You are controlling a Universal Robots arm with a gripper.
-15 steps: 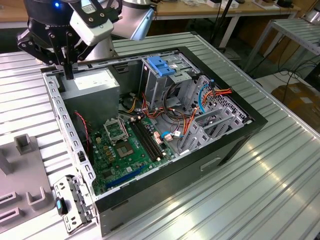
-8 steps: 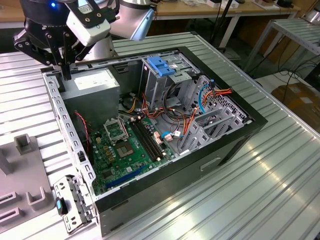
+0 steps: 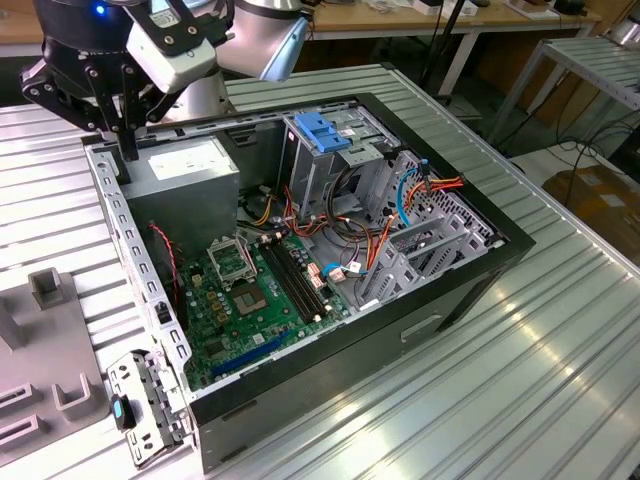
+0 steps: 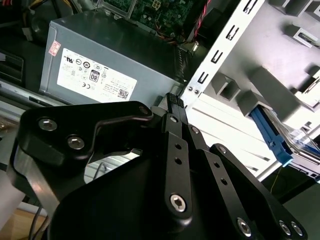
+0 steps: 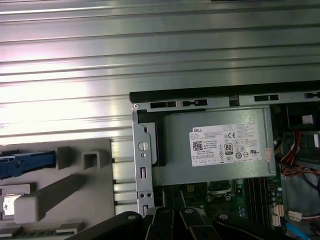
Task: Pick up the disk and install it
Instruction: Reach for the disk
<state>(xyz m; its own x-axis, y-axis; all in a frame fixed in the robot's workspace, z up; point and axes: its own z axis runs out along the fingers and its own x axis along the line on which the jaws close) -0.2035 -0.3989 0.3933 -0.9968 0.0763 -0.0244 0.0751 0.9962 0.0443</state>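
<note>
Nothing of the task shows as done: the disk has not been picked up and nothing is being carried. The gripper [image 3: 127,155] hangs over the back corner of the open computer case [image 3: 420,320]. Its fingers [image 4: 172,107] are pressed together with nothing between them, and in the second wrist view the two pads meet at one ridged tip.

Right under and just beyond the fingertips is the grey power-supply box [image 4: 110,75] with its white sticker. The tips are near the box's outer edge and the case's perforated metal rim [image 3: 130,250]. I cannot tell whether they touch either one.

The disk [image 4: 272,136] lies off to one side of the fingers, outside the case and well apart from them. It rests in a grey moulded holder [image 5: 75,180] on the ribbed metal surface [image 3: 560,380]. What shows of the disk is mainly a blue side rail, with what looks like a sliver of its labelled face beside it, so how it sits in the holder is hard to judge. The same blue rail appears in the first wrist view [image 5: 27,162], on the far side of the case rim from the fingers.

The metal drive cage [image 3: 300,170] with the blue top handle stands across the case interior, on the far side of the power-supply box from the fingers, and wiring runs around its base. Reaching the disk, grasping it, carrying it and seating it all remain to be done.
</note>
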